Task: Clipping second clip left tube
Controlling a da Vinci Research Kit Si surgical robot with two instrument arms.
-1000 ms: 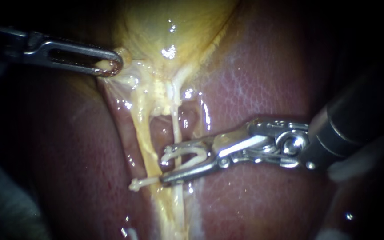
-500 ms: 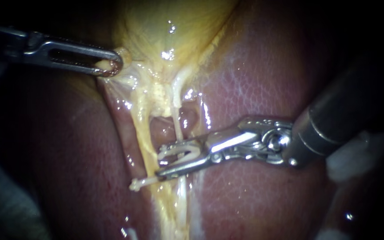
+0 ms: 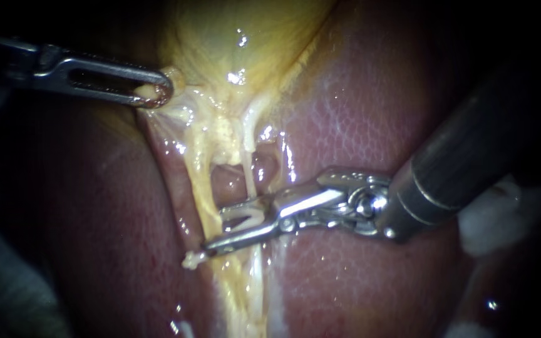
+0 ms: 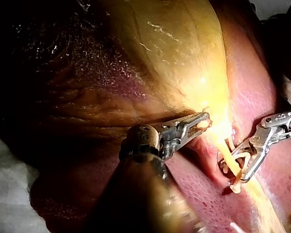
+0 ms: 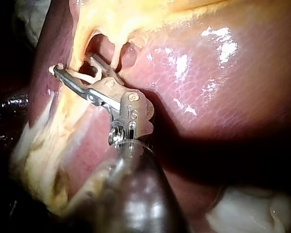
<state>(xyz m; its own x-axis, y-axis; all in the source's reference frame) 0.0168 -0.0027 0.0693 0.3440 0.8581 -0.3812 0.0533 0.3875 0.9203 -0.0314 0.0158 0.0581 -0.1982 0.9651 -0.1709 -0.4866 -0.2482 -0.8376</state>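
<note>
Endoscope: my left instrument [image 3: 156,94] at the far left has its jaws clamped on a pale nub of tissue [image 3: 147,92] at the neck of the glossy yellow gallbladder [image 3: 245,37]. My right instrument [image 3: 215,230] lies across the yellowish left tube [image 3: 196,181]. Its jaws stand partly apart, gripping a white V-shaped clip [image 3: 248,216]. A short white clip stub [image 3: 190,260] sits on that tube just beside the near jaw.

Left wrist: the jaws pinch the nub from both sides.

Right wrist: the clip's legs straddle pale strands over the mottled red liver [image 5: 208,73]. I cannot tell which tube lies inside.
</note>
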